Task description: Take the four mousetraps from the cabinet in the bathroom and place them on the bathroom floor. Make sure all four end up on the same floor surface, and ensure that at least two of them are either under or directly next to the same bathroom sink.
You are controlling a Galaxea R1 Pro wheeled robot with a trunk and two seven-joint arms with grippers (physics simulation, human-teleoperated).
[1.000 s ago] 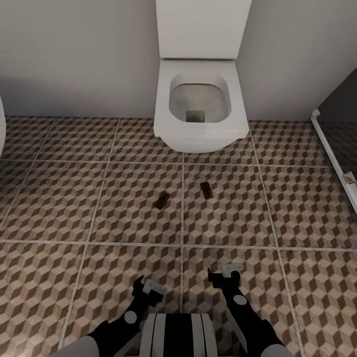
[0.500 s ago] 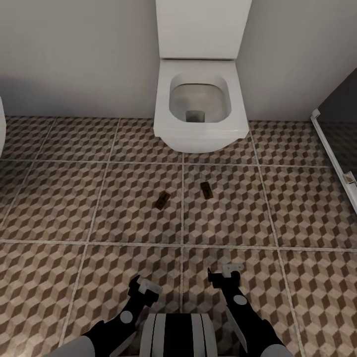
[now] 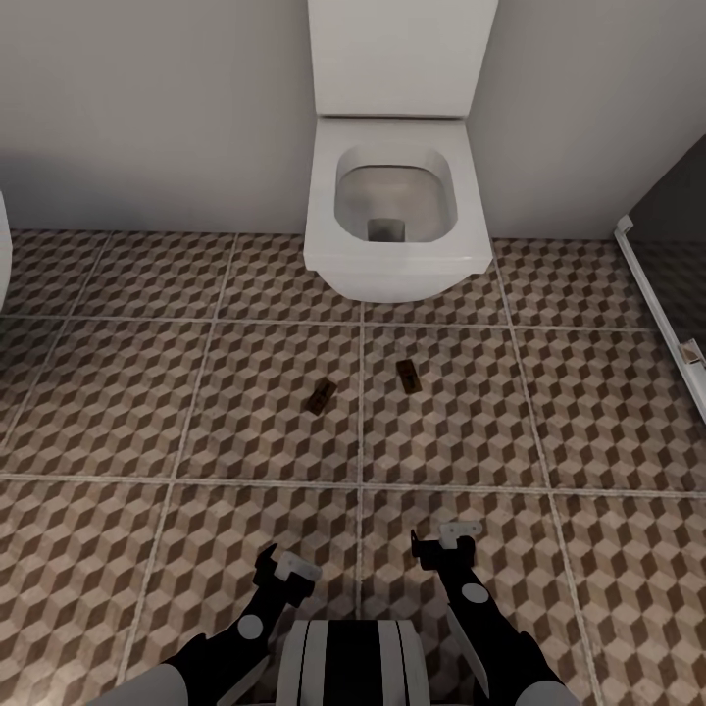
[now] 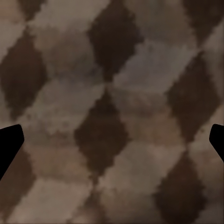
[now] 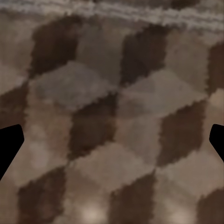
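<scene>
1. We saw the bathroom floor point(image 3: 176, 412) in cube-pattern tiles filling the head view, with a pale wall behind and a white toilet point(image 3: 397, 211) against it at centre.
2. Two mousetraps lay flat on the floor in front of the toilet: the left mousetrap point(image 3: 321, 395) on the tile left of a grout line, the right mousetrap point(image 3: 409, 375) on the tile right of it. They were apart, each tilted a different way, neither touching the toilet.
3. Head view also gave a glass panel with a pale frame point(image 3: 659, 294) at the right edge and a sliver of a white curved fixture point(image 3: 4, 255) at the left edge.
4. The left gripper point(image 3: 282, 574) and right gripper point(image 3: 443, 542) hung low near the robot's trunk, well short of both traps, nothing between the fingers.
5. The left wrist view gave blurred close tile pattern point(image 4: 107, 121), with dark fingertips point(image 4: 9, 144) at the two side edges, so jaws were spread wide and empty.
6. The right wrist view showed the same close tiles plus a pale grout line point(image 5: 116, 11), its fingertips point(image 5: 9, 149) at both side edges too: wide apart, empty.
7. Open tile lay between grippers and traps, and to the left; the panel frame bounded the right side.
</scene>
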